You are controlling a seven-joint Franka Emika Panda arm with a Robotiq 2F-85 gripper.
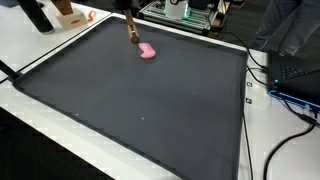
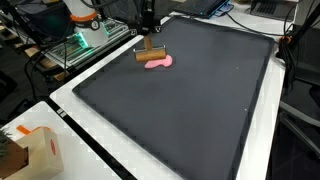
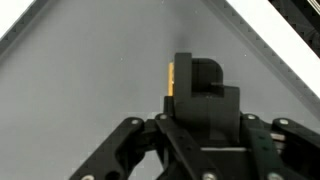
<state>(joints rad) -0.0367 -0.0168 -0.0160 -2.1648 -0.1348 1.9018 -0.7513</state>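
My gripper [image 2: 149,42] hangs over the far edge of a dark mat [image 2: 190,100], and in both exterior views it comes down from above. Its fingers [image 3: 196,82] are about half open in the wrist view, with only a thin yellow-brown sliver of a wooden roller [image 3: 170,78] showing at their left edge. In an exterior view the wooden roller [image 2: 150,55] sits at the fingertips, just above the mat. A small pink object [image 2: 158,63] lies on the mat right beside the roller; whether they touch I cannot tell. The same gripper [image 1: 130,24], roller [image 1: 132,37] and pink object [image 1: 147,52] show in an exterior view.
The mat lies on a white table [image 1: 40,70]. Cables [image 1: 290,120] and a dark laptop-like device [image 1: 300,75] lie beside one edge. Lit electronics [image 2: 85,40] stand behind the far edge, and a cardboard box [image 2: 30,150] sits near a table corner.
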